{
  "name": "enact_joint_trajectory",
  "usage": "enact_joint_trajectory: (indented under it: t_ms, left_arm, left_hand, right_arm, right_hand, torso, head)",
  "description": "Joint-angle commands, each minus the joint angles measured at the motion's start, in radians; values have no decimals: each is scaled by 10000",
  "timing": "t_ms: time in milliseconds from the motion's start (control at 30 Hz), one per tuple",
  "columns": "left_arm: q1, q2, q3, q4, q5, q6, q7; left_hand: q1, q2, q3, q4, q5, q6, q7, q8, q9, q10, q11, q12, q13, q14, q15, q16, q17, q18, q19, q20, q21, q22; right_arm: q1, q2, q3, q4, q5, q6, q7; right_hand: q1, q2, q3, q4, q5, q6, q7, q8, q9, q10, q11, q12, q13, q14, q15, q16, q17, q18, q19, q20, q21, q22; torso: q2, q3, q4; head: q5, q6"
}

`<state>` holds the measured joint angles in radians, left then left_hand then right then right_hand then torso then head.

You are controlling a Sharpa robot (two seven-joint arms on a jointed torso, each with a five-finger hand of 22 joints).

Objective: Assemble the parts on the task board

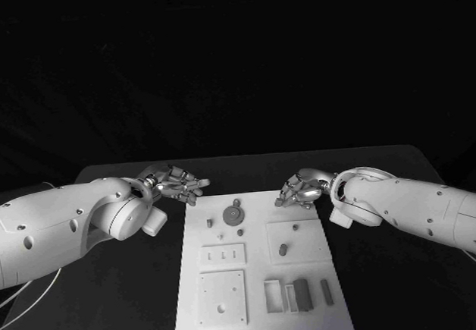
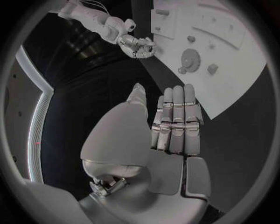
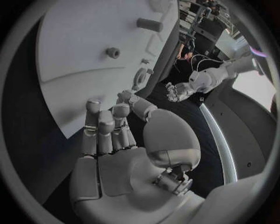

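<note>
Several small parts lie on the board [image 1: 258, 285], which runs down the middle of the head view on the black counter [image 1: 127, 294]. A gear [image 1: 234, 213] sits near the board's upper end with a small peg [image 1: 209, 222] to its left, a short plug [image 1: 282, 248] rests on a raised square at centre, and a row of bars [image 1: 302, 294] stands at lower right.

Both hands hold nothing. The left hand [image 1: 174, 185] hovers off the board's upper-left corner, its fingers [image 2: 178, 121] straight and close together; the right hand [image 1: 301, 190] hangs at the upper-right edge, fingers [image 3: 105, 128] loosely curled, touching no part.

The parts look light, rigid and smooth — probably moulded plastic, though the view is too coarse to be sure. They should slide or tip if nudged. The gear is best pinched across its rim, lifted straight off; the bars want a pinch on their long flat sides, the plug and peg a fingertip pinch — little force either way.
</note>
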<state>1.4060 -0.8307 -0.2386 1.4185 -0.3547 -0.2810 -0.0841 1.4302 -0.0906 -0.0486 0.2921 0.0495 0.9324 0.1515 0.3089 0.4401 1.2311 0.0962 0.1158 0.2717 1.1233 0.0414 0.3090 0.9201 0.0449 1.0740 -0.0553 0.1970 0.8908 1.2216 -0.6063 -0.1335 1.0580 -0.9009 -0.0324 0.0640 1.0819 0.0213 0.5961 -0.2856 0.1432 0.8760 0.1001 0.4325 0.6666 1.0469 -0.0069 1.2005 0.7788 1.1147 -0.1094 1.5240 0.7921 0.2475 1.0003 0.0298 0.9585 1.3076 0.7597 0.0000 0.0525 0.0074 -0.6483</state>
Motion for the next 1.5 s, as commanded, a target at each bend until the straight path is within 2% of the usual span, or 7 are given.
enact_joint_trajectory:
  t_ms: [33,533,600,700,933,1133,1500]
  left_arm:
    - [10,-7,8,41,113,221,205]
    - [10,-15,7,69,178,452,279]
    - [9,-3,7,63,198,505,300]
    - [8,29,6,40,302,710,454]
    - [3,70,4,57,169,1369,1106]
    - [1,162,3,6,166,1454,1135]
    - [-15,211,2,62,255,1642,1226]
  left_hand:
    - [48,-11,-44,7,-5,-64,16,-52,-12,-87,-5,-57,10,-48,33,-55,17,165,-32,12,-53,10]
    - [37,3,-52,6,-5,-70,18,-58,-16,-99,-1,-65,23,-58,37,-74,25,165,-42,15,-67,10]
    - [27,11,-54,9,-5,-70,19,-59,-17,-98,-1,-66,27,-61,39,-78,27,164,-44,17,-70,10]
    - [0,21,-62,12,-5,-67,19,-59,-18,-99,0,-67,35,-65,43,-87,32,161,-49,21,-76,11]
    - [157,33,-59,-9,-4,-101,27,-85,-33,-207,42,-135,55,-121,66,-154,57,161,-92,38,-123,12]
    - [174,93,-77,11,-5,-118,32,-98,-40,-276,81,-180,71,-188,107,-217,75,143,-149,77,-173,10]
    - [-65,163,-108,18,-6,-87,34,-89,-40,-250,67,-173,124,-202,121,-260,116,152,-163,93,-208,19]
  right_arm:
    - [31,-16,22,-73,1968,1460,-143]
    - [277,-133,147,-475,5306,4419,-341]
    - [285,-139,147,-541,5797,4943,-359]
    - [298,-86,148,-760,6514,6254,-493]
    - [298,-27,148,-987,7257,8054,-369]
    - [329,-80,148,-949,7747,9013,-535]
    - [347,-244,148,-675,8159,9704,-600]
  right_hand:
    - [-99,16,-2,-80,-3,1235,-140,15,34,-775,-126,69,16,-50,-76,65,15,143,-70,-45,52,200]
    - [-162,82,15,-78,-3,1132,-111,-29,261,-910,-94,111,33,-194,-51,55,25,143,-233,9,19,192]
    - [-171,90,19,-79,-2,1123,-108,-35,293,-929,-90,119,37,-219,-45,53,27,143,-265,22,7,190]
    - [-177,97,24,-78,-2,1108,-103,-45,321,-946,-86,124,39,-241,-39,51,28,143,-289,33,-2,187]
    - [-181,110,50,-80,0,1054,-83,-81,383,-1027,-66,107,34,-329,-17,28,28,143,-401,74,-67,171]
    - [-177,99,52,-80,-3,1043,-78,-91,429,-1055,-56,110,36,-368,-6,31,37,143,-441,98,-92,165]
    - [-170,101,57,-81,-3,1032,-71,-107,490,-1085,-47,112,36,-421,12,44,53,143,-489,131,-124,158]
  torso:
    - [0,3,0]
    - [-8,-12,-8]
    - [-14,-17,-15]
    - [-21,-18,-12]
    - [-46,-41,-11]
    - [-64,-47,-16]
    - [-48,-41,-6]
  head:
    - [-18,31]
    - [-113,122]
    - [-127,132]
    - [-149,140]
    - [-189,169]
    - [-248,170]
    - [-311,121]
